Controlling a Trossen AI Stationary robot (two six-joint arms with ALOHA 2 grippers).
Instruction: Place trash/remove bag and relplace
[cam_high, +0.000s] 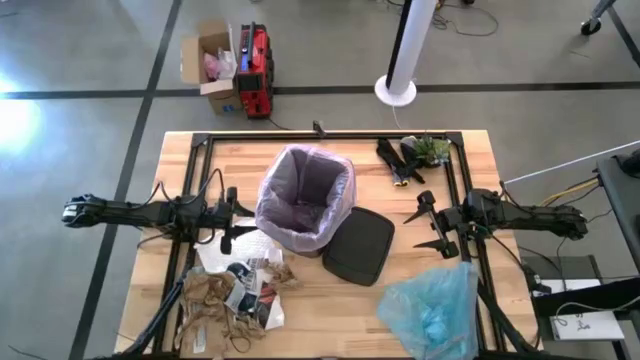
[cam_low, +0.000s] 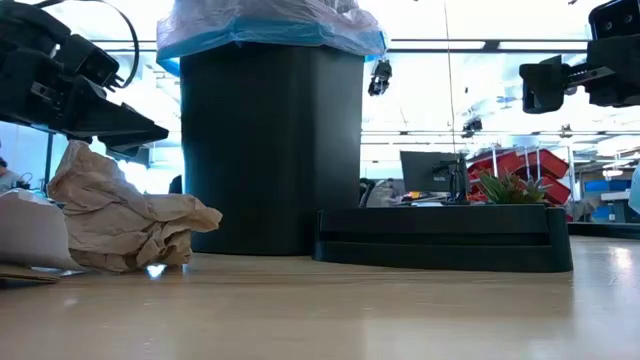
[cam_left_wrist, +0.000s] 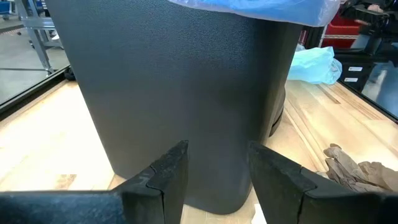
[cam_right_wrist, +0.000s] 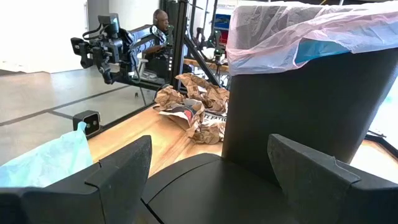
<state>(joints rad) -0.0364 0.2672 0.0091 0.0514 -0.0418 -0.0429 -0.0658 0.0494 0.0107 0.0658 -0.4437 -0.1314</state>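
A black bin (cam_high: 300, 225) stands near the middle of the wooden table (cam_high: 470, 170), lined with the pale pink-lavender bag (cam_high: 303, 195), whose rim is folded over the top edge; blue ties show at that rim in the low and wrist views. The bin's inside is seen only from above, and nothing can be made out in it with certainty. A black lid (cam_high: 358, 245) lies flat just beside the bin.

The trash (cam_high: 235, 295), crumpled brown paper with white scraps and printed wrappers, is heaped on the table at the left front; its lower edge is cut off in the high view. The light blue replacement bag (cam_high: 430, 305) lies at the right front, also partly cut off.

The left gripper (cam_high: 228, 225) is held close to the bin's wall, its fingers (cam_left_wrist: 168, 177) parted with nothing between them. The right gripper (cam_high: 432, 225) hangs near the lid, fingers spread wide and empty. A black-and-green clump (cam_high: 412, 155) sits at the far right edge. A person is partly hidden behind the frame in the right wrist view.
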